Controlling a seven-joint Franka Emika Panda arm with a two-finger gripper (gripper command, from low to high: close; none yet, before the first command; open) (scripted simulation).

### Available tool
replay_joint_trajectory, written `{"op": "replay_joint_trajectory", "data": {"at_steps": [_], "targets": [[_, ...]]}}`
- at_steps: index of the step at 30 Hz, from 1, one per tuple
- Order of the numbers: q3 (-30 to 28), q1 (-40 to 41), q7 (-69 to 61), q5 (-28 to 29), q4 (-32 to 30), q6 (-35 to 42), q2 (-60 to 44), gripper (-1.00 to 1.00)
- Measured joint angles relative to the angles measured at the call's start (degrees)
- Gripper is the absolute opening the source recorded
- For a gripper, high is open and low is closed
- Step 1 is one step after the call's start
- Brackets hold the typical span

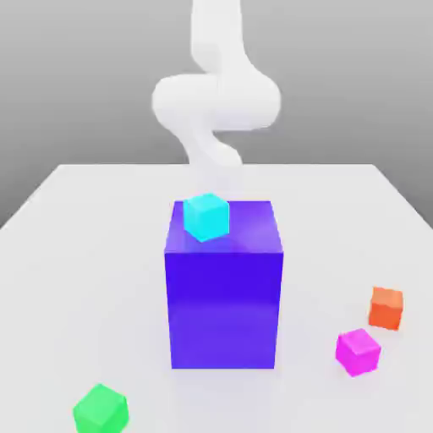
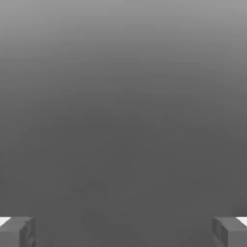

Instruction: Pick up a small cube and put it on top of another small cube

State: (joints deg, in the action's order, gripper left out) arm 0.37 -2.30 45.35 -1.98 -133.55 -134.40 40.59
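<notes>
A small cyan cube [image 1: 206, 216] rests on top of a tall blue block [image 1: 224, 296], near the middle of its top, a little to the exterior view's left. On the table lie a green cube [image 1: 100, 410] at the front on the exterior view's left, and a magenta cube [image 1: 358, 351] and an orange cube [image 1: 386, 308] on the exterior view's right. My white arm [image 1: 216, 97] rises behind the blue block. In the hand view my gripper [image 2: 123, 232] is open, its grey fingertips [image 2: 17, 231] far apart with nothing between them, facing plain grey background.
The white table [image 1: 84, 254] reaches to the back edge behind the block. The tall blue block stands in the middle as the one big obstacle, with bare surface between it and the loose cubes.
</notes>
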Motion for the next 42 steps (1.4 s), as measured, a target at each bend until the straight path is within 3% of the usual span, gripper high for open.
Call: {"op": "replay_joint_trajectory", "data": {"at_steps": [9,15,22,29,30,37,42], "targets": [[4.0,-7.3,-0.6,-5.6,-6.4,-9.4,-19.1,0.0],[8.7,-10.5,1.6,-5.7,-10.6,-15.8,-31.5,0.0],[11.0,-16.2,10.3,2.8,-15.7,-23.4,-46.1,0.0],[5.1,-22.0,17.2,11.2,-14.8,-33.7,-60.6,0.0],[4.6,-22.4,17.6,11.6,-14.6,-34.7,-61.8,-1.0],[4.7,-22.3,17.7,11.8,-14.6,-34.7,-61.7,-1.0],[7.8,-20.1,14.6,7.7,-16.5,-27.5,-52.6,-1.0]]}}
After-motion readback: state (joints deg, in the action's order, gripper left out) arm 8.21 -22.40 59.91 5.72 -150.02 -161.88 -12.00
